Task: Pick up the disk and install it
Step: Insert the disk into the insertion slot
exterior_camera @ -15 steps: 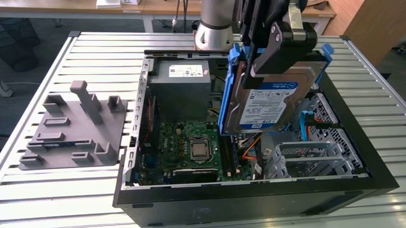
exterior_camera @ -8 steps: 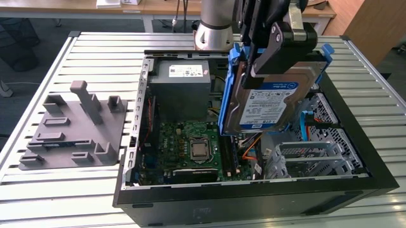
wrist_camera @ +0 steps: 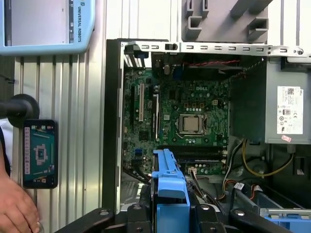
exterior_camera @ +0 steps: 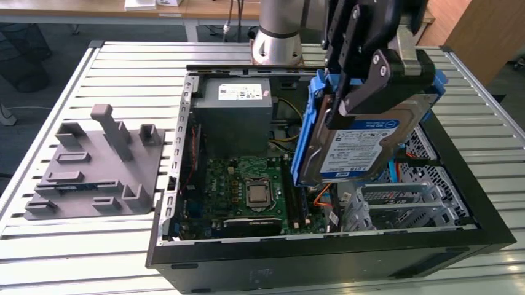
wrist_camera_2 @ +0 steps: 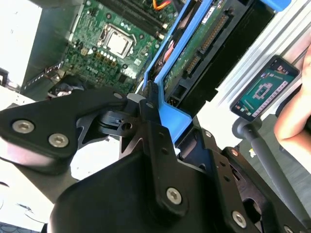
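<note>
Gripper [exterior_camera: 367, 92] clamped on the upper end of the disk [exterior_camera: 358, 147], fingers pinching the blue frame; the same grip shows in the second wrist view [wrist_camera_2: 151, 114].

Disk hangs in the air over the open case [exterior_camera: 328, 261]. It is above the gap between the motherboard [exterior_camera: 246, 184] and the drive cage [exterior_camera: 410, 206] on the exterior view's right, and touches neither.

Step in hand, as I judge it: pick-up done, carry-over or lowering toward the cage, not yet seated.

Seating calls for the frame edges squared to the cage rails and clearance from the orange cables below.

Long axis runs steeply down from the gripper into the case, slightly tilted. Label face is turned toward the near right in the exterior view. The circuit-board side [wrist_camera_2: 194, 53] faces the motherboard, connector apparently toward the upper end.

Power supply [exterior_camera: 238, 114] at the far side, well apart.
</note>
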`<state>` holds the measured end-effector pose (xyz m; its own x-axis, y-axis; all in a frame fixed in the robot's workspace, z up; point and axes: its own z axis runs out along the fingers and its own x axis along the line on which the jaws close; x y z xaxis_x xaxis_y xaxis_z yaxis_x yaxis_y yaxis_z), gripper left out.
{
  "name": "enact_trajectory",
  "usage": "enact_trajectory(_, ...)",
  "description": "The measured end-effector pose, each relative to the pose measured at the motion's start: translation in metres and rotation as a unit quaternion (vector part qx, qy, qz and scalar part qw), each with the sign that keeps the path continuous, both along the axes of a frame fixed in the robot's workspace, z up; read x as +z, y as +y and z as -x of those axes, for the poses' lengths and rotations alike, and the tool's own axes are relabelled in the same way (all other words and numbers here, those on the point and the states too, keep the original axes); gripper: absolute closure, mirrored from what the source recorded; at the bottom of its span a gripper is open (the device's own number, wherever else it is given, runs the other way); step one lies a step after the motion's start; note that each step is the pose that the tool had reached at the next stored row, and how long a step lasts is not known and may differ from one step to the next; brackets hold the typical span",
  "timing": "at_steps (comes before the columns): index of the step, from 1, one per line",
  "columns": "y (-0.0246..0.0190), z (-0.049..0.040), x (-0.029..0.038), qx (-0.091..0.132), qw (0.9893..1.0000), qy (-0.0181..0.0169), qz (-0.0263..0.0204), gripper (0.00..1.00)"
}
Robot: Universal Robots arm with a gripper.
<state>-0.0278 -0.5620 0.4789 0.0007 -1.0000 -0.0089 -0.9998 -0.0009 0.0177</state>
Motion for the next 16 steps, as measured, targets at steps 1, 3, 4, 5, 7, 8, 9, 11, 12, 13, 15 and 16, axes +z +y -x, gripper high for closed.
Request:
enact_trajectory(1, -0.0003, -0.0038, -0.0009, 0.0, 1.0, 0.0, -0.0001, 0.64)
enact_trajectory(3, -0.0011, -0.0095, -0.0022, 0.0, 1.0, 0.0, -0.0001, 0.64)
enact_trajectory(4, -0.0013, -0.0107, -0.0025, 0.0, 1.0, 0.0, 0.0, 0.64)
enact_trajectory(5, -0.0013, -0.0108, -0.0025, 0.0, 1.0, 0.0, 0.0, 0.64)
enact_trajectory(7, -0.0013, -0.0108, -0.0026, 0.0, 1.0, 0.0, 0.0, 0.64)
enact_trajectory(8, -0.0014, -0.0108, -0.0027, 0.0, 1.0, 0.0, -0.0001, 0.64)
enact_trajectory(9, -0.0014, -0.0109, -0.0027, 0.0, 1.0, 0.0, -0.0001, 0.64)
enact_trajectory(11, -0.0014, -0.0109, -0.0027, 0.0, 1.0, 0.0, -0.0001, 0.64)
enact_trajectory(12, -0.0014, -0.0109, -0.0027, 0.0, 1.0, 0.0, -0.0001, 0.64)
enact_trajectory(13, -0.0014, -0.0109, -0.0027, 0.0, 1.0, 0.0, -0.0001, 0.64)
enact_trajectory(15, -0.0014, -0.0109, -0.0027, 0.0, 1.0, 0.0, -0.0001, 0.64)
enact_trajectory(16, -0.0014, -0.011, -0.0027, 0.0, 1.0, 0.0, -0.0001, 0.64)
